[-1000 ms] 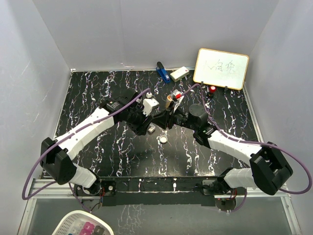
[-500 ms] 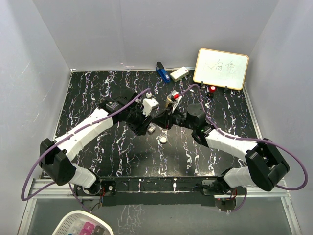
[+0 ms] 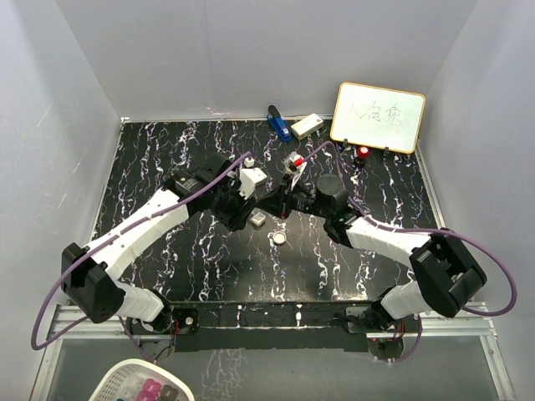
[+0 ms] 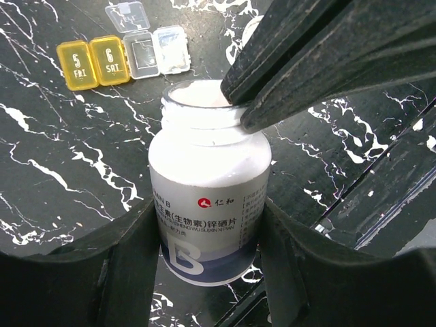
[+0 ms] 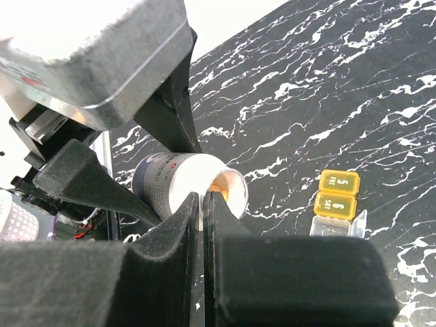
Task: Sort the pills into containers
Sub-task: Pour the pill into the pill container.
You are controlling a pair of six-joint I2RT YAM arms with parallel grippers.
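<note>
Left wrist view: the left gripper (image 4: 208, 255) clamps one white bottle (image 4: 208, 177) between its two fingers, one on each side of the label. The bottle is held upright above the black marbled table (image 4: 54, 177), its mouth uncapped. The right gripper (image 4: 236, 103) reaches in from the upper right, its two fingers pressed together with their tips at the rim of the mouth. I cannot tell whether anything is pinched between them. Beyond the bottle lies one pill box (image 4: 122, 54) with four sections showing: two yellow ones marked 5 FRI and 6 SAT with lids down, and two clear ones with lids flipped up.

Right wrist view: the right fingers are closed against each other, their tips at the edge of the bottle's mouth. One orange speck (image 5: 216, 185) shows inside the mouth. The pill box lies to the right, apart from the bottle, with two yellow sections and one clear one in sight.

Top view: the two arms meet at mid-table, hiding the bottle. One white cap (image 3: 278, 238) lies on the table just nearer than the grippers. At the far edge are one blue object (image 3: 277, 123), one white block (image 3: 307, 125) and one whiteboard (image 3: 378, 116). One basket (image 3: 142, 386) sits below the table's near left corner.
</note>
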